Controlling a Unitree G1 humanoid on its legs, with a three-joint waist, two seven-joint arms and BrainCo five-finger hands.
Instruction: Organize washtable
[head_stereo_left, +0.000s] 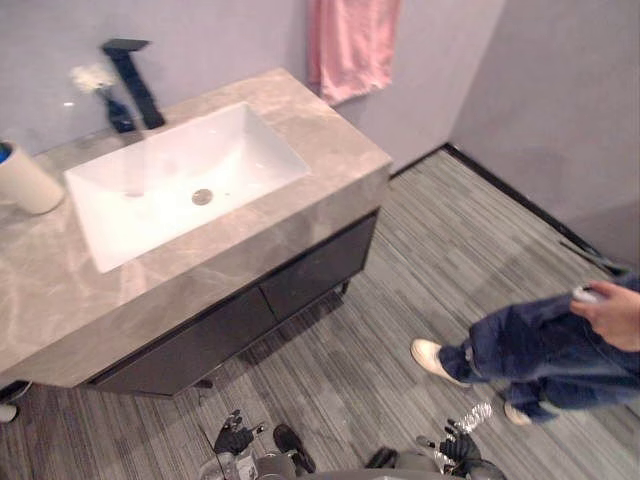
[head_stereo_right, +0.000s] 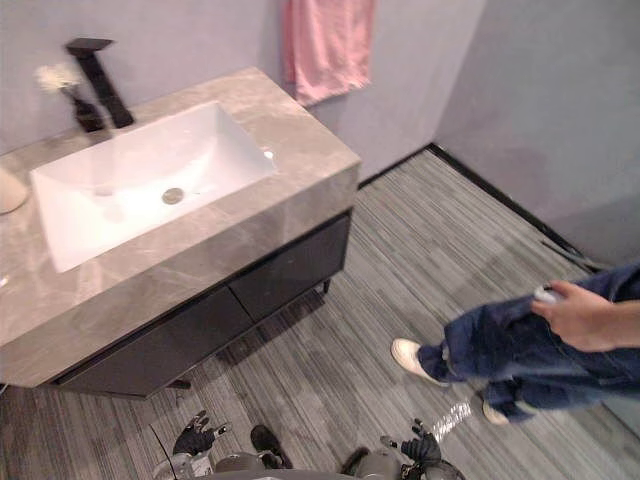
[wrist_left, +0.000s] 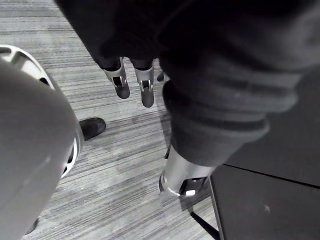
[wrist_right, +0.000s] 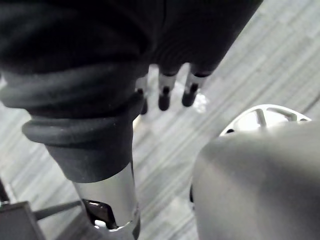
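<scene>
The washtable is a grey marble counter with a white sink sunk in it, seen from above at the left. A black faucet and a small dark vase with a white flower stand behind the basin. A cream cup holding something blue sits at the counter's far left. My left hand and right hand hang low over the floor, well away from the counter. In the wrist views the left fingers and right fingers hang straight and hold nothing.
A pink towel hangs on the wall behind the counter's right end. Dark cabinet drawers sit under the counter. A person in blue trousers and white shoes stands on the striped floor at the right, a small object in one hand.
</scene>
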